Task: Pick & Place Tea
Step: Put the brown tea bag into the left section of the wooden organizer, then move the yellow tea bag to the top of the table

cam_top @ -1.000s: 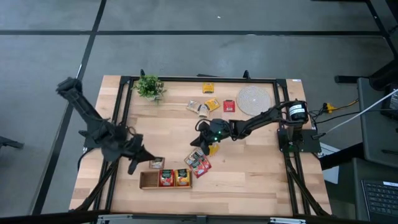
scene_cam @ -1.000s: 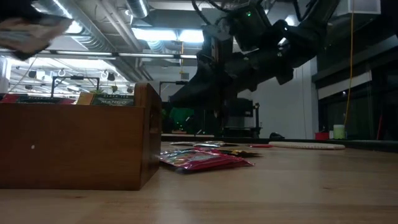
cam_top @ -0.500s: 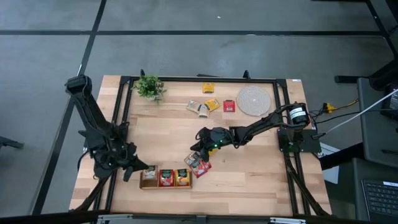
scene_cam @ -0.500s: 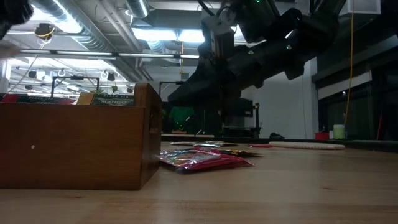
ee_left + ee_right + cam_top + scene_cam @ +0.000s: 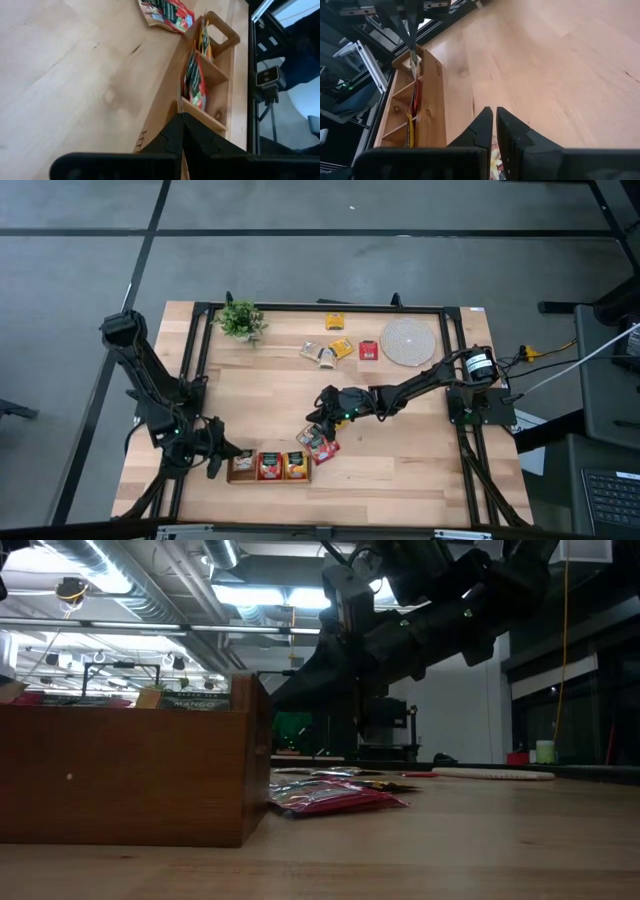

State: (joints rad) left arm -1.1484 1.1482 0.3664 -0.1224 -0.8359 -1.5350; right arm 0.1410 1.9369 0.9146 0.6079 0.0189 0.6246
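The left gripper (image 5: 222,461) sits low at the left end of the wooden tray (image 5: 232,477), its fingers pressed together with a tea sachet between them, right against the tray's leftmost compartment. The right gripper (image 5: 318,423) hangs over the middle of the table (image 5: 400,460), fingers nearly together; whether they pinch a sachet cannot be told.

Tea sachets lie in three places. A red one (image 5: 267,467) and a yellow-orange one (image 5: 293,466) stand in the tray's middle and right compartments. A loose pile of sachets (image 5: 318,444) lies just off the tray's right end, below the right gripper. A further group (image 5: 328,352) lies at the far side, with a yellow one (image 5: 335,321) close to the far edge and a red one (image 5: 368,350) beside the round woven mat (image 5: 407,341).

The tray lies along the near edge. A small potted plant (image 5: 240,320) stands in the far left corner. Bare wood spreads between the tray and the plant, and across the near right part.
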